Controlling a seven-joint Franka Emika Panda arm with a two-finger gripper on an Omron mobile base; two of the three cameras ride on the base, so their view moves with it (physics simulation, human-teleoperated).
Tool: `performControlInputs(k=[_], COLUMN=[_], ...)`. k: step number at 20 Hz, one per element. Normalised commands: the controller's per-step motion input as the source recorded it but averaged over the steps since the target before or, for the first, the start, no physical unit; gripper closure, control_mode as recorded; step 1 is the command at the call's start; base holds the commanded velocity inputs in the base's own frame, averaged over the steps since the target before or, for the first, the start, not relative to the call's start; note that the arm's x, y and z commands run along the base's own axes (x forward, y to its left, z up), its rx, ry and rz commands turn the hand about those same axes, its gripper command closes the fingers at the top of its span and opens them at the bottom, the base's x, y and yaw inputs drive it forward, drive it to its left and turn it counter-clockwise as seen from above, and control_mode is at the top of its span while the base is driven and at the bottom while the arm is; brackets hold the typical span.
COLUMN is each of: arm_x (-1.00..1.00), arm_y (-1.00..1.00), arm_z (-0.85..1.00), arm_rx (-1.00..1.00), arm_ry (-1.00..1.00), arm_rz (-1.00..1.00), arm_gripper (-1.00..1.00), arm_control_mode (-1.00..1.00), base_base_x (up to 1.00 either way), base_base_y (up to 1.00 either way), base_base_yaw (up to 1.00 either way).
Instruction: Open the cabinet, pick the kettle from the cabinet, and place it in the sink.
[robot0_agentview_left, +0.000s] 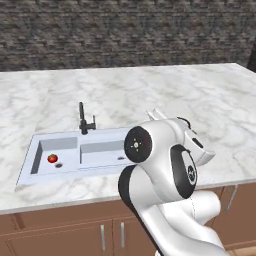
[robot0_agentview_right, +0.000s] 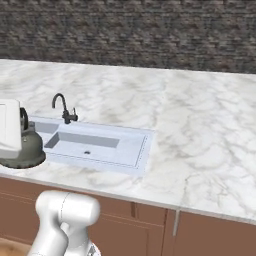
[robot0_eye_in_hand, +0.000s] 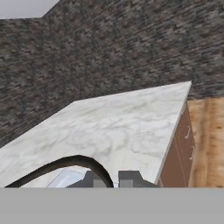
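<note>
Marble counter (robot0_agentview_left: 150, 90) spans the width of both base views, dark stone wall (robot0_agentview_right: 150, 30) behind it, brown lower cupboards (robot0_agentview_right: 210, 235) under its front edge. Sink (robot0_agentview_right: 127, 155) is set into the counter: in the left base view it lies at 9 o'clock from my arm, small basin left, wider basin right, black faucet (robot0_agentview_left: 83, 120) at its back rim. Kettle (robot0_agentview_right: 27, 147) hangs at the left edge of the right base view, at 9 o'clock from the wide basin, above the sink's near left part. My gripper (robot0_eye_in_hand: 113, 180) is clamped together on the kettle's thin dark handle arching across the hand view. Red tomato (robot0_agentview_left: 52, 158) sits in the small basin.
</note>
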Motion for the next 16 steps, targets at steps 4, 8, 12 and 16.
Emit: performControlInputs(k=[4, 8, 12, 16], arm_x=[0.00, 0.00, 0.00, 0.00], arm_y=[0.00, 0.00, 0.00, 0.00], arm_z=[0.00, 0.00, 0.00, 0.00], arm_rx=[0.00, 0.00, 0.00, 0.00], arm_ry=[0.00, 0.00, 0.00, 0.00], arm_rz=[0.00, 0.00, 0.00, 0.00], arm_gripper=[1.00, 1.00, 1.00, 1.00], arm_control_mode=[1.00, 1.00, 1.00, 1.00], base_base_x=[0.28, 0.38, 0.46, 0.43], base_base_y=[0.37, 0.19, 0.00, 0.01], base_base_yaw=[0.00, 0.00, 0.01, 0.00])
